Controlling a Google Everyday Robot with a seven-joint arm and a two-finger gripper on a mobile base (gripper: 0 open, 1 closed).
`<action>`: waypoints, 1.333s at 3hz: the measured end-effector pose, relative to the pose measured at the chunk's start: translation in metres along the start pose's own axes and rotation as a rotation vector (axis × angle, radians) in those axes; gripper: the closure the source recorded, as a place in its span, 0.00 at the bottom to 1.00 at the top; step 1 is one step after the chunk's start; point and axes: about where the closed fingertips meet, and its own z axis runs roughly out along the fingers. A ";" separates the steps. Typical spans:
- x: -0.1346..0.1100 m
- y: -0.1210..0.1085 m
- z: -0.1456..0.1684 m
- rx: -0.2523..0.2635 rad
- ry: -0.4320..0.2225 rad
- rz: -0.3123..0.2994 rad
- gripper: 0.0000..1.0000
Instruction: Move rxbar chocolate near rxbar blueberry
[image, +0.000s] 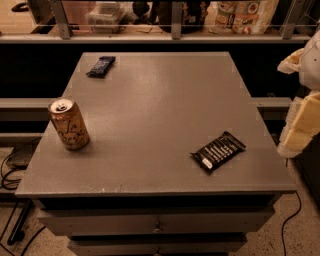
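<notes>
The rxbar chocolate (218, 151), a black wrapper with white lettering stripes and a small white label at its near end, lies flat near the front right of the grey table (160, 100). The rxbar blueberry (101, 66), a dark navy-blue wrapper, lies flat at the far left corner. My gripper (301, 126) shows as cream-coloured parts at the right edge of the view, beyond the table's right edge and to the right of the chocolate bar, touching neither bar.
A gold drink can (68, 124) stands upright at the left side of the table. A shelf with a railing and packaged goods (240, 15) runs behind the table. Cables (10, 175) lie on the floor at the left. Drawers (157, 222) sit below the front edge.
</notes>
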 end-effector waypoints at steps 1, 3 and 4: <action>-0.006 0.006 0.017 -0.004 -0.113 0.004 0.00; -0.021 0.007 0.037 0.020 -0.232 0.002 0.00; -0.020 0.006 0.049 0.007 -0.240 0.046 0.00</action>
